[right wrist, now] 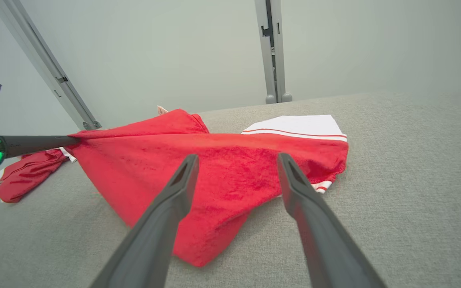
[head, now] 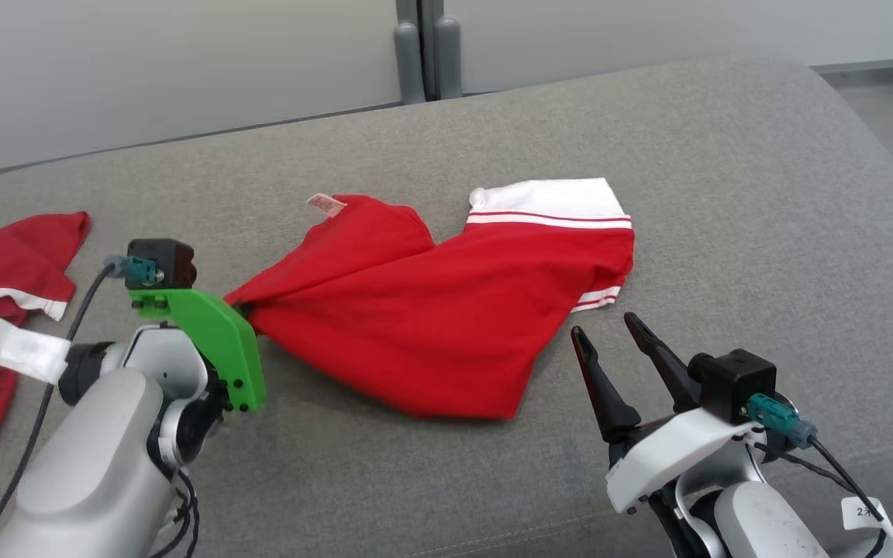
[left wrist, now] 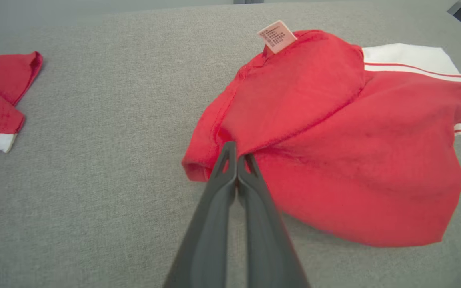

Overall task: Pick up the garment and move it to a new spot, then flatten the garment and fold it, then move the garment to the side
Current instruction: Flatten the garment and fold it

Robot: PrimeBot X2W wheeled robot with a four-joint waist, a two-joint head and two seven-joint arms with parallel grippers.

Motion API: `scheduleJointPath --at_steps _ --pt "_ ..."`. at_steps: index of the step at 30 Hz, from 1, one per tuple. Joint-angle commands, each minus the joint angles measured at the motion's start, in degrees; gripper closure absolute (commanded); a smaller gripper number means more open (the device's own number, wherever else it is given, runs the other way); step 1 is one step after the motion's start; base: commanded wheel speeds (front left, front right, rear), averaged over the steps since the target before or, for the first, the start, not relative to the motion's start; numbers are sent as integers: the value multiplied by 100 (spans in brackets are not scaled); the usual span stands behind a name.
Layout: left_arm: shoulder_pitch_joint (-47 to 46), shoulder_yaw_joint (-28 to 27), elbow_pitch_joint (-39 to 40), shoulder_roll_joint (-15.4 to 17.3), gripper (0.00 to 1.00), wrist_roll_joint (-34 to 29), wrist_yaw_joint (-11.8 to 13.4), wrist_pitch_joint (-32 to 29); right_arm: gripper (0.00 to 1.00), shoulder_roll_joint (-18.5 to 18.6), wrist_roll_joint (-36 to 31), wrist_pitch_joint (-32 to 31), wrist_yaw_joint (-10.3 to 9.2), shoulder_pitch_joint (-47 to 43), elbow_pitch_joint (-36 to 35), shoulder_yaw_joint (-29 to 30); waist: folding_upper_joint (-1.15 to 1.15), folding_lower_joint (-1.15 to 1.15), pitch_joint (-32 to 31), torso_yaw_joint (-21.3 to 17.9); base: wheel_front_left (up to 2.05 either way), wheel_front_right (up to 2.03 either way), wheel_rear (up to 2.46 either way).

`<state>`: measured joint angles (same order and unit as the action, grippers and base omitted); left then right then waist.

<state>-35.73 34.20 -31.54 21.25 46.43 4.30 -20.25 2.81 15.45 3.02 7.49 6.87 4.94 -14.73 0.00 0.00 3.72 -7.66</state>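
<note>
The garment is red with a white, red-striped band and a small label; it lies crumpled in the middle of the grey cushion. My left gripper is shut on a fold at the garment's left edge, lifting that corner a little. In the head view the left gripper is mostly behind its green bracket. My right gripper stands open just off the garment's lower right corner, nothing between its fingers. From the right wrist view the open right gripper faces the garment, whose left end is pulled up.
A second red garment with white trim lies at the cushion's left end. The grey cushion has bare room on the right and in front. A pale wall with a grey post runs behind.
</note>
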Motion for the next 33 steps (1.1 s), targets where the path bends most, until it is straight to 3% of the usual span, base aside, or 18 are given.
scheduleJointPath --at_steps 1,6,11,12,13,18,26,33 --pt "337 -4 337 134 100 24 171 -93 0 15 9 -30 0 -96 -34 17 0 0 -324 354 0 0 0" --pt "1322 -25 1320 297 100 235 663 -246 0 15 44 -56 0 -111 -72 30 0 0 -384 421 0 0 0" --pt "1839 -27 1754 375 100 297 920 -286 0 15 30 -53 0 -154 -78 93 0 0 -390 450 0 0 0" --pt "1928 -25 1827 394 64 290 981 -287 0 15 26 -54 0 -161 -79 106 0 0 -389 456 0 0 0" --pt "2007 -27 1895 415 0 278 1050 -286 0 14 23 -57 0 -169 -79 118 0 0 -390 461 0 0 0" --pt "2212 -156 2171 439 0 426 1240 -325 0 14 40 -67 0 -156 -92 144 0 0 -366 469 0 0 0" --pt "1810 -490 2403 820 0 386 1623 -566 0 16 81 6 0 -68 -81 96 0 0 -230 391 0 0 0" --pt "1095 -480 2087 676 0 218 1575 -537 0 14 20 17 0 85 -114 75 0 0 113 135 0 0 0"
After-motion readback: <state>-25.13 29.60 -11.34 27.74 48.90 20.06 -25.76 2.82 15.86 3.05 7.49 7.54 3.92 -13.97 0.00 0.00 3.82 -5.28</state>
